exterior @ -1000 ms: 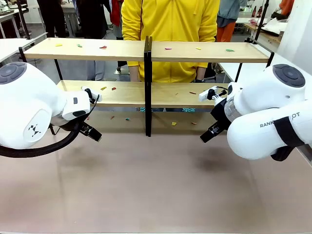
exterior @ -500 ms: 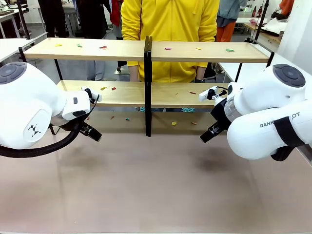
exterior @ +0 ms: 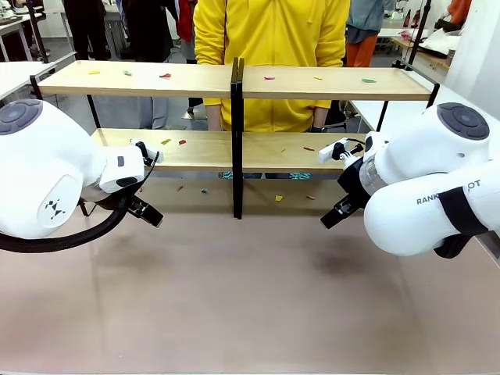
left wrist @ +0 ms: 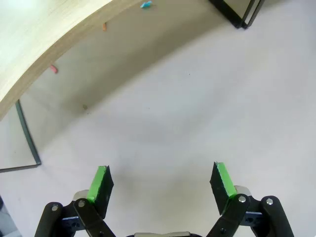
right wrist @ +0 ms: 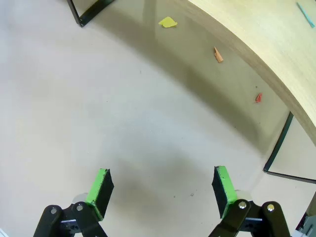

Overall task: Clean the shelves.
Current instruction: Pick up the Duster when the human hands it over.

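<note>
The shelves [exterior: 312, 83] stand across the far side of the table: light wooden boards on a thin black frame with a central black upright [exterior: 237, 137]. Small coloured scraps lie on the top boards, on the lower boards and on the tabletop beneath. My left gripper [left wrist: 160, 180] hovers open over bare tabletop in front of the lower left board [left wrist: 44, 34], nothing between its green pads. My right gripper [right wrist: 160, 183] is open too, over the tabletop before the lower right board [right wrist: 266, 44]. In the front view both black grippers, left [exterior: 146, 211] and right [exterior: 333, 214], hang low in front of the shelves.
A person in a yellow top [exterior: 273, 47] stands behind the shelves. Scraps lie under the shelf: a yellow scrap [right wrist: 168, 22], an orange scrap [right wrist: 217, 55] and a red scrap [right wrist: 257, 98]. The grey-brown tabletop [exterior: 250, 297] stretches wide in front. White tables flank both sides.
</note>
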Available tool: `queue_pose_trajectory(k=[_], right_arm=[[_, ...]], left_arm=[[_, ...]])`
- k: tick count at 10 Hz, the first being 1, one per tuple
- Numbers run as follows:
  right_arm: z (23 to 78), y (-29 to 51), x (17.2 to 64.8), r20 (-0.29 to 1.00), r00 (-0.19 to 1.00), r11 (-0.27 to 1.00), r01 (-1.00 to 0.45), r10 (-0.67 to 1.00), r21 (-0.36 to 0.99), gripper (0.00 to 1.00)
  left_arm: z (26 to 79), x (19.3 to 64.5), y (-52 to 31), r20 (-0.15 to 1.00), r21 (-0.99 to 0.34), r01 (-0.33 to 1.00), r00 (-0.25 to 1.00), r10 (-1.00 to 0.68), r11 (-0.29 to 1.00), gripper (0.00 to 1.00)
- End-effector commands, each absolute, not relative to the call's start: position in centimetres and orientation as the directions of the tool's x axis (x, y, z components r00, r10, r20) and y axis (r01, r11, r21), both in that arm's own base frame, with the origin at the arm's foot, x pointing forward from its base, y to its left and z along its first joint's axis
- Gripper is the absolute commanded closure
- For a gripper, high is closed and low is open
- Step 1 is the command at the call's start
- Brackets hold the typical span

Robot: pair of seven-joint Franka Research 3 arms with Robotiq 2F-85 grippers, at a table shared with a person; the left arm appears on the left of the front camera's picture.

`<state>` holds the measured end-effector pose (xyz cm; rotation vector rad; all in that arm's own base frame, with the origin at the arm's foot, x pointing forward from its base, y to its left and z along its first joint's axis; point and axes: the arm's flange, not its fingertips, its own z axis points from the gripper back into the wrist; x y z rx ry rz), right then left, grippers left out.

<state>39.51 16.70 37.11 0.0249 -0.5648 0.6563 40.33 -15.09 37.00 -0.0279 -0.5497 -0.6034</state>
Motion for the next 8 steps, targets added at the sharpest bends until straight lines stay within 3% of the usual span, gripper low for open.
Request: queue_pose_trajectory(k=[1, 3, 6, 8], right_arm=[[37.1, 16.7, 39.5, 0.504, 0.648, 0.797, -0.584, 0.571, -0.152, 0.00], [45.2, 11.5, 34.8, 0.557, 0.631, 0.800, -0.590, 0.540, -0.108, 0.00], [55.0, 7.6, 27.7, 0.679, 0.466, 0.755, -0.623, 0.568, -0.204, 0.00], [57.5, 6.6, 26.8, 0.725, 0.402, 0.754, -0.611, 0.559, -0.241, 0.00]], left_arm=[[37.0, 40.3, -15.1, 0.499, 0.132, 0.546, 0.685, -0.531, 0.827, 0.00], [43.6, 33.9, -10.7, 0.582, 0.054, 0.713, 0.546, -0.603, 0.699, 0.00], [50.3, 24.3, -4.3, 0.757, 0.146, 0.749, 0.336, -0.560, 0.646, 0.00], [51.7, 22.4, -1.4, 0.823, 0.176, 0.745, 0.247, -0.511, 0.643, 0.00]])
